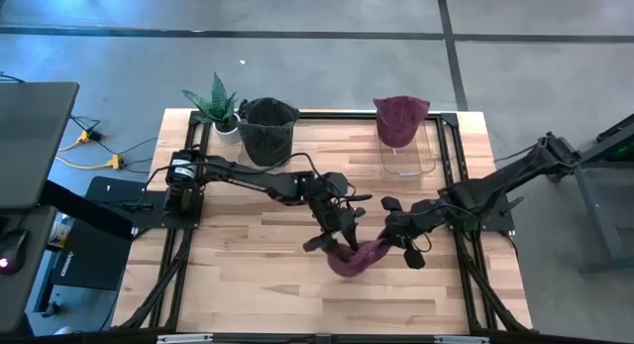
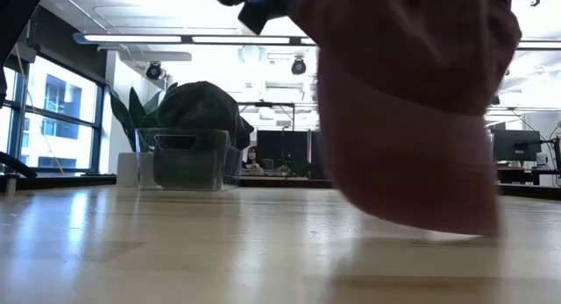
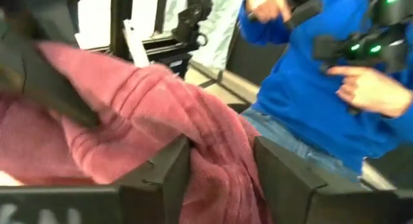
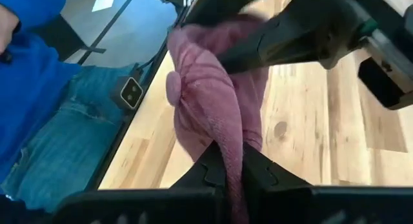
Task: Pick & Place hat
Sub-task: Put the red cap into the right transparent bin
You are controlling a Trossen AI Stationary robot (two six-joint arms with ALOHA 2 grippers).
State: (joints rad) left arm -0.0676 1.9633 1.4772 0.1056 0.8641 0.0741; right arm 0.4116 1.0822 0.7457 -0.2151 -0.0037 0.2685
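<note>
Both grippers are meeting at a pink cloth hat (image 1: 355, 257) above the tabletop. The right gripper (image 4: 231, 161) is pinching its fabric tight; the left gripper (image 3: 219, 161) is standing partly parted, cloth lying between its fingers. A person in blue (image 3: 303, 82) is standing beyond the table.

Cloth hat (image 4: 213, 101), wood table (image 1: 248, 265)
</note>
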